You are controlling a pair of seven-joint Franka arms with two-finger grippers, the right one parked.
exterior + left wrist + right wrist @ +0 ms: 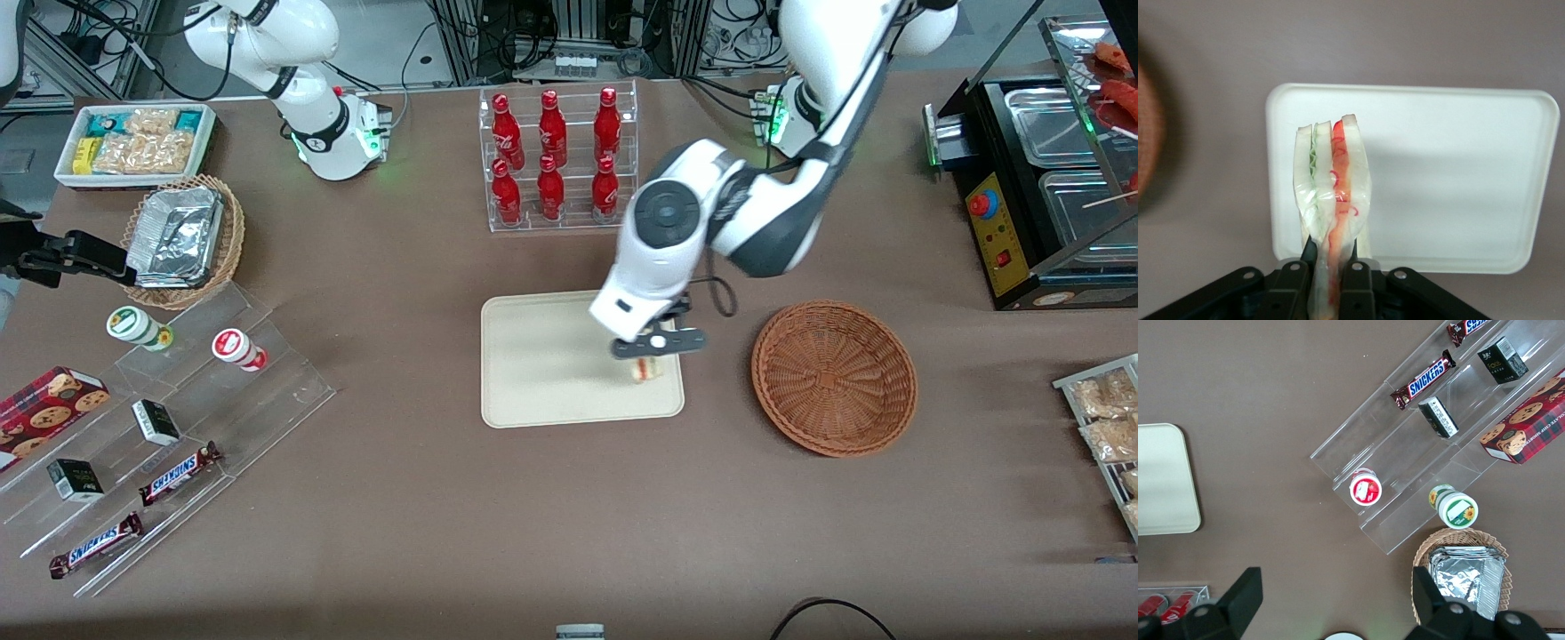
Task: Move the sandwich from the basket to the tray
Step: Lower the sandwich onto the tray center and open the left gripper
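My left gripper (649,353) is shut on the sandwich (648,370), a wrapped white wedge with green and orange-red filling, and holds it over the cream-beige tray (542,356) near the tray's edge toward the basket. In the left wrist view the sandwich (1331,180) sticks out from between the black fingers (1355,280), with the tray (1451,173) below it. The reddish-brown wicker basket (834,377) stands beside the tray, toward the working arm's end, with nothing in it.
A clear rack of red bottles (556,160) stands farther from the front camera than the tray. A clear stepped shelf (160,427) with snack bars and cups, a tan basket of foil trays (182,240) and a white bin (133,142) lie toward the parked arm's end. A black appliance (1040,187) stands at the working arm's end.
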